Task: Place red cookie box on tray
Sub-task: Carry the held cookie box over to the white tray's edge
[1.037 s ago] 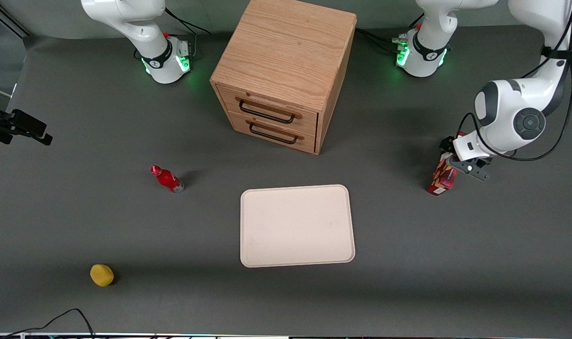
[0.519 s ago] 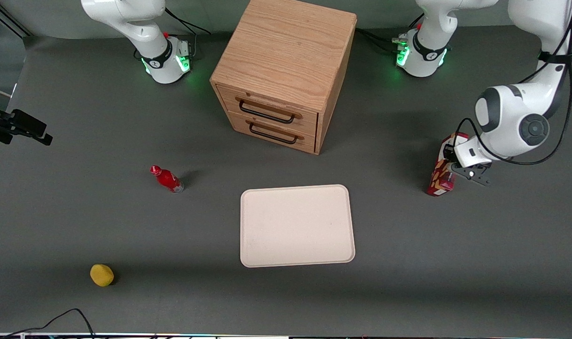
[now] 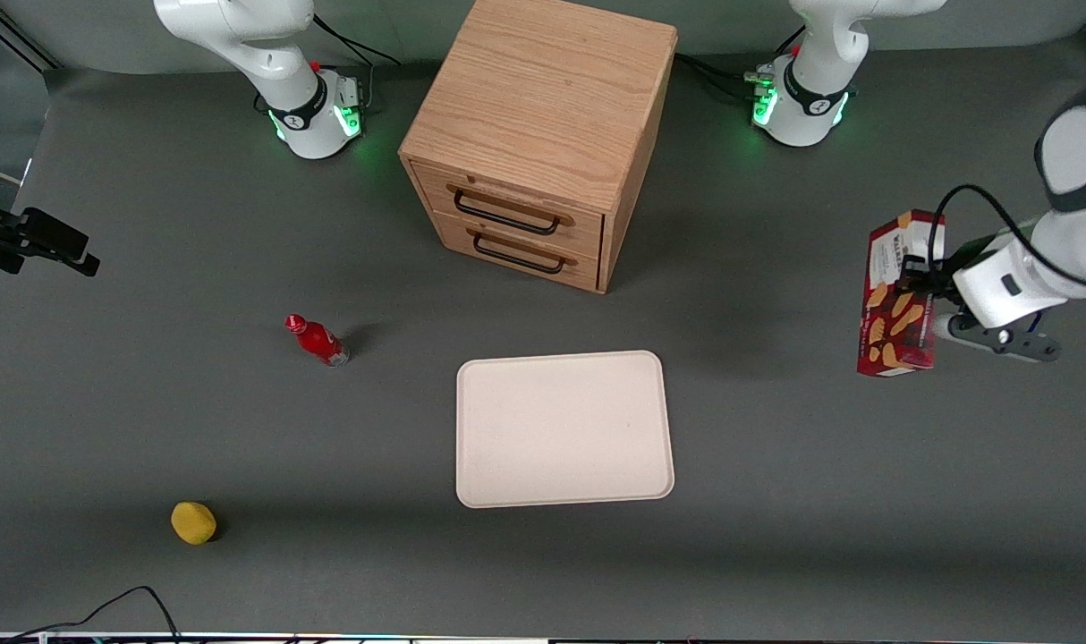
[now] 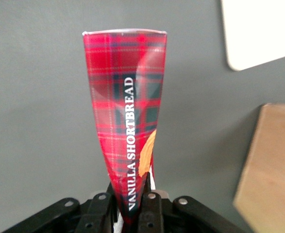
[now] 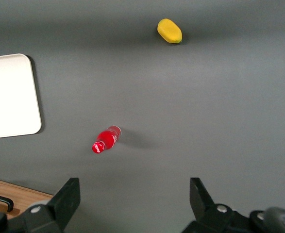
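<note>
The red cookie box (image 3: 896, 295), dark red with orange cookie pictures and a white end panel, hangs in the air above the table toward the working arm's end. My left gripper (image 3: 926, 300) is shut on it. In the left wrist view the box (image 4: 125, 121) shows its tartan side with white lettering, pinched between the two fingers (image 4: 149, 208) of the gripper (image 4: 127, 213). The cream-white tray (image 3: 563, 427) lies flat on the table, nearer the front camera than the wooden drawer cabinet. A corner of the tray (image 4: 259, 29) shows in the wrist view.
A wooden two-drawer cabinet (image 3: 543, 134) stands at the middle of the table. A small red bottle (image 3: 318, 340) and a yellow lemon-like object (image 3: 193, 522) lie toward the parked arm's end. A black cable (image 3: 105, 608) lies at the table's front edge.
The gripper has lifted the cookie box off the table and carried it upward and outward toward the working arm's end; the box now hangs clear of the surface.
</note>
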Controlling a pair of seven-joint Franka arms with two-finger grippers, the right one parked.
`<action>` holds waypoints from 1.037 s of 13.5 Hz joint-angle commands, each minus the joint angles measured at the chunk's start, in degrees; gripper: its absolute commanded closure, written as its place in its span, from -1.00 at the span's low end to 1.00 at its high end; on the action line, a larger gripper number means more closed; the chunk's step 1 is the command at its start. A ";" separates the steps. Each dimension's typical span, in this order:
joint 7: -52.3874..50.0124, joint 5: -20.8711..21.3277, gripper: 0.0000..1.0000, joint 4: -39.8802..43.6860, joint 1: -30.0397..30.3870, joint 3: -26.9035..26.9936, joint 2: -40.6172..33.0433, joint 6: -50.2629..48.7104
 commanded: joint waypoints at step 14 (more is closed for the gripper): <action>-50.37 21.61 1.00 13.81 -2.60 -28.90 32.41 29.52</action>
